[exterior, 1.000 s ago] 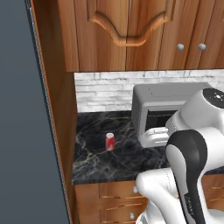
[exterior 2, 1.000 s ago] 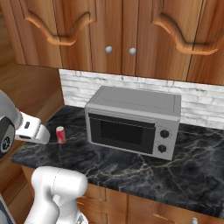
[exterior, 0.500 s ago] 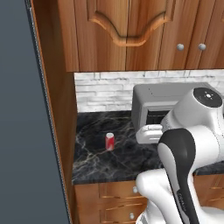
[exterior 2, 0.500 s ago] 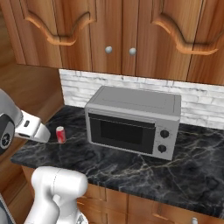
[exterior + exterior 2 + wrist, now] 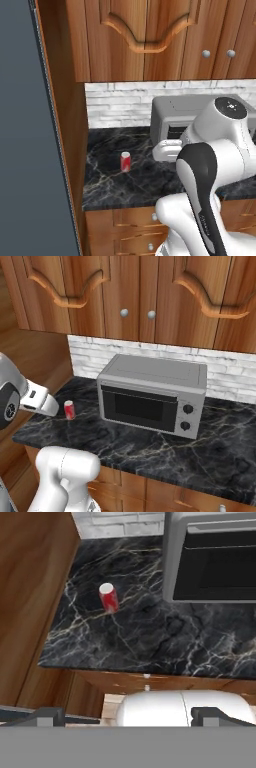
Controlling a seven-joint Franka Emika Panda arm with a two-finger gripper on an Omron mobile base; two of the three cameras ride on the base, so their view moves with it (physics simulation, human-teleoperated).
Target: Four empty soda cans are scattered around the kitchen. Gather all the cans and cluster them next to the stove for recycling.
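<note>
Wide apart stand the two dark fingers of my claw (image 5: 127, 716), with nothing between them, raised well above the black gold-veined marble bench (image 5: 165, 639) and looking down on it from out over the front edge. From the hand view, the small red soda can with the silvery-grey top (image 5: 108, 597) stands upright on the bench, far ahead of my fingertips and a little to the left, well apart from me. It sits near the left end of the bench, close to the tall brown wood side panel (image 5: 30, 587) and some way left of the silver toaster oven with the dark glass door (image 5: 215, 557).

In the left base view my white wrist reaches out in front of the toaster oven (image 5: 177, 120), and the can (image 5: 125, 161) stands alone on the dark stone (image 5: 115, 180) to the left of it, clear of my arm. In the right base view the can (image 5: 69, 409) is just beyond the white end of my arm, at the left part of the bench (image 5: 150, 446), with the toaster oven (image 5: 152, 398) to its right. Behind runs a white-grey brick wall (image 5: 230, 378), and brown wood cabinets with round silver knobs (image 5: 137, 301) hang above.
</note>
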